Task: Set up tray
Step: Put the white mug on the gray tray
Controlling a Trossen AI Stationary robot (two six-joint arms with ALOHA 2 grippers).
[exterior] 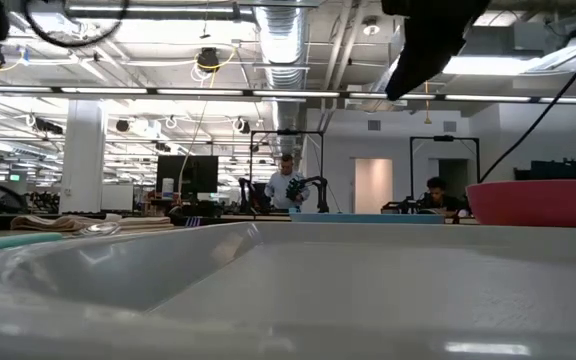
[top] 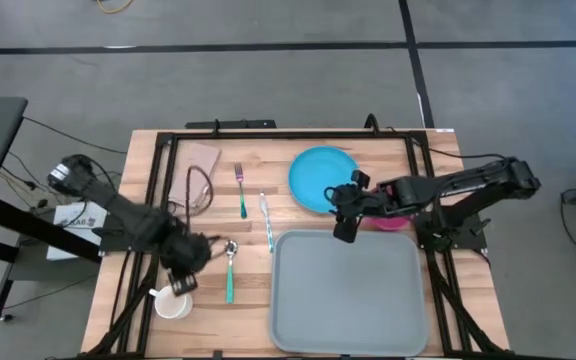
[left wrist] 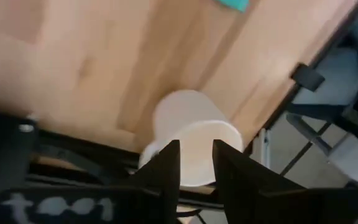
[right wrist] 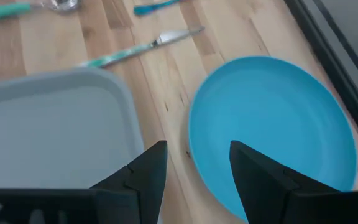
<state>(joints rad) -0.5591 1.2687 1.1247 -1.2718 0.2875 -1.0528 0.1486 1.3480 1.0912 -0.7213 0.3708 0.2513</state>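
Tray [top: 349, 292] lying flat on the near-right part of the wooden counter [top: 198, 330], nothing resting on it, long axis running from left to right. Right gripper [top: 345, 210] hovering over the gap between the tray's far rim and the blue plate [top: 320, 174], fingers [right wrist: 146, 169] parted with nothing between them. In the right wrist view the plate is sitting just beyond the fingertips, with the tray's corner [right wrist: 104, 81] off to one side. Judging from this, the right arm is the nearer one to both plate and tray, and the plate looks like the next thing to go onto the tray.

Left gripper [top: 183, 268] positioned over the white mug [top: 173, 303] at the near-left of the counter; its fingers [left wrist: 166, 165] are set narrow, straddling the mug's rim [left wrist: 194, 134], though whether they are actually pinching it I cannot tell.

Fork [top: 240, 190], knife [top: 266, 220] and spoon [top: 230, 270], all teal-handled, lying between the arms, beside a folded pink cloth [top: 200, 175]. Pink bowl [exterior: 533, 203] sitting right of the plate. Beyond the counter, an open workshop floor with people [exterior: 286, 185] at distant benches.
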